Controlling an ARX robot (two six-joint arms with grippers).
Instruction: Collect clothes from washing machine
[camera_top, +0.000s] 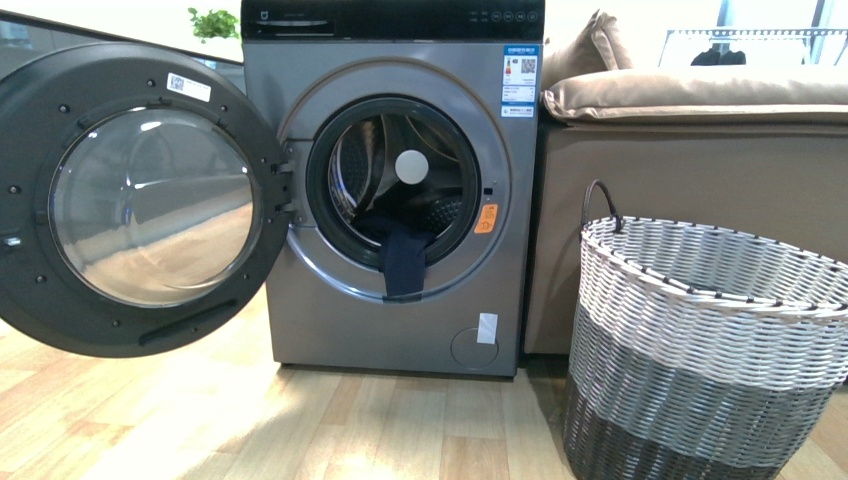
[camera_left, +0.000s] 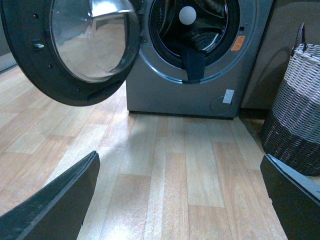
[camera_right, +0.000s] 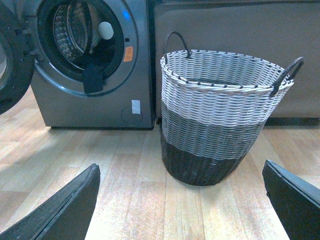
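facing a grey washing machine (camera_top: 390, 330) across wooden floor (camera_top: 300, 420), well ahead of both claws. holding nothing: left claw (camera_left: 179, 156) spread wide, right claw (camera_right: 180, 165) spread just as wide. showing dark navy clothes (camera_top: 404, 262) draped out of the drum mouth and down over its lower rim, straight ahead of the left claw, ahead and leftward of the right claw. showing a round glass door (camera_top: 140, 200) swung fully open, left of the left claw. placing a grey-and-white woven basket (camera_top: 700, 350) directly ahead of the right claw, near the machine, before a beige sofa (camera_top: 690, 170). leaving only open floor between left claw and clothes.
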